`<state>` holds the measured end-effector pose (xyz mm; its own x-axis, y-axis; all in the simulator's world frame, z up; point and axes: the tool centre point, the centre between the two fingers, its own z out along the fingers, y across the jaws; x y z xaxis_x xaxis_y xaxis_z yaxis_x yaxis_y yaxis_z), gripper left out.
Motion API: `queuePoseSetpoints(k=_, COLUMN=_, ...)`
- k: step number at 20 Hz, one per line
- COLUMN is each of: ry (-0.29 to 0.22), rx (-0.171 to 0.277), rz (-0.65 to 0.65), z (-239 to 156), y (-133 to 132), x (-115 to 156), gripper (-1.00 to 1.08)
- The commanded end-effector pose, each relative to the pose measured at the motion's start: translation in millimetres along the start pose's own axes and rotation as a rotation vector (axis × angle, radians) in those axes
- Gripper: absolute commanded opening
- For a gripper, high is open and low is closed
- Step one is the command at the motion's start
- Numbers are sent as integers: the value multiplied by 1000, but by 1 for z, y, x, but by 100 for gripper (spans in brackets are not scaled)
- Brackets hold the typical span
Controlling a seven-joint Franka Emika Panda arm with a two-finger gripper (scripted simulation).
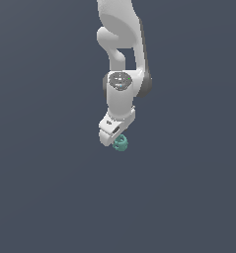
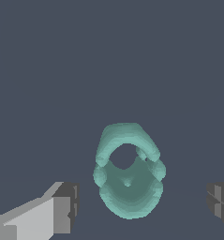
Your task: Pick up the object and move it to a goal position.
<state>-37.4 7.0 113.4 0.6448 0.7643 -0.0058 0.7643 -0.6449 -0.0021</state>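
Reaching down from above, the white arm [image 1: 120, 59] hangs its gripper [image 1: 114, 136] right over the teal piece [image 1: 121, 144], presumably lining up for a top grab. Gripper is spread wide, nothing held: in the wrist view the piece [image 2: 128, 176] sits between both fingers [image 2: 62, 206], clear of each, ring hole facing the camera.

Glossy white rounded arm [image 1: 120, 44] with dark grey joint trim (fingers [image 2: 66, 206] have grey pads)
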Motion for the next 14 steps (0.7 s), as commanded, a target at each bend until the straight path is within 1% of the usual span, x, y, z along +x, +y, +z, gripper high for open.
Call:
queuePoseSetpoints(k=1, ry=2, rx=-1, rz=-42, z=2, y=-2, x=0, gripper=100)
queuePoseSetpoints(k=7, ry=5, rx=-2, rz=-95, z=4, y=-4, x=1, gripper=100)
queuePoseSetpoints(k=14, ry=5, rx=-2, rz=-97, z=7, y=-4, x=0, gripper=100)
